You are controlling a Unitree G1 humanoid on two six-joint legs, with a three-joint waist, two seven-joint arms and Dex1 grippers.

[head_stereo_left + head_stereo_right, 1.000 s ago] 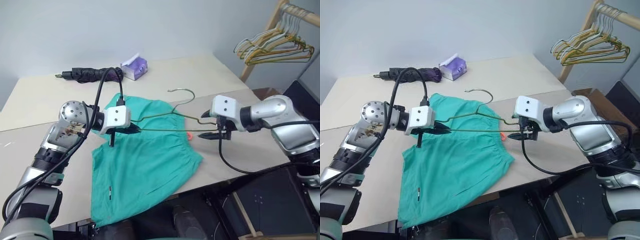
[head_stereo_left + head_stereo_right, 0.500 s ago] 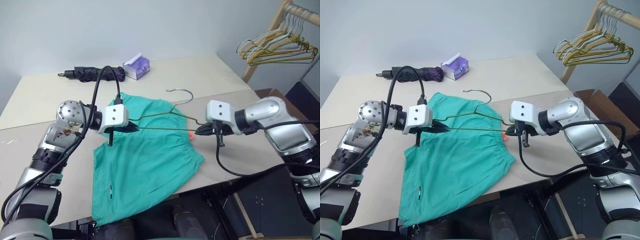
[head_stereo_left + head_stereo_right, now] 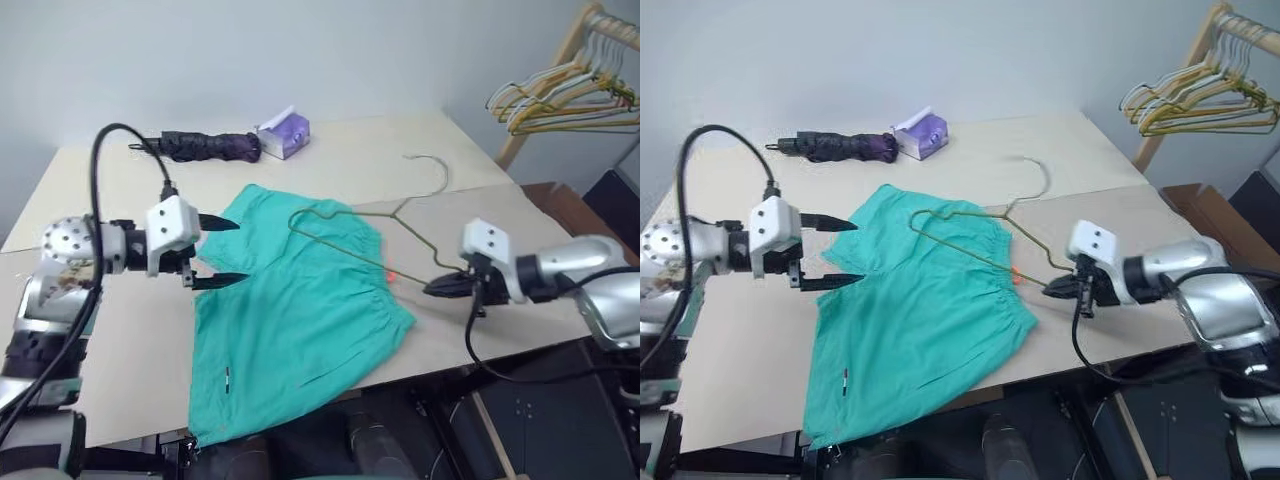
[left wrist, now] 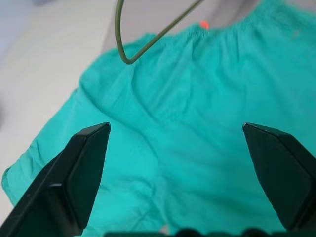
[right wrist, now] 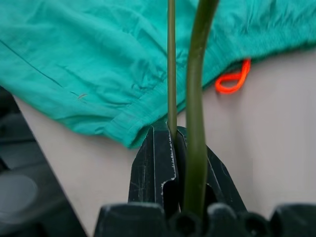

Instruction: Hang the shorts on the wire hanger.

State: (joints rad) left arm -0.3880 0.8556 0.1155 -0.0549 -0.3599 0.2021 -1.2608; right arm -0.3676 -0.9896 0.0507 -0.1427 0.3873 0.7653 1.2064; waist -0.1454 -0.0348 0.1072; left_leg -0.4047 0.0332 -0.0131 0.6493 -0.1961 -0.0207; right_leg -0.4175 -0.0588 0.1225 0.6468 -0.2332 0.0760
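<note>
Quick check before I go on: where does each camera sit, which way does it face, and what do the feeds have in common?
Head eyes: look forward and down on the table; left hand open, right hand shut on the wire hanger.
Left wrist: looks along its open fingers at the shorts.
Right wrist: looks along its closed fingers gripping the wire.
Shared: shorts and hanger.
</note>
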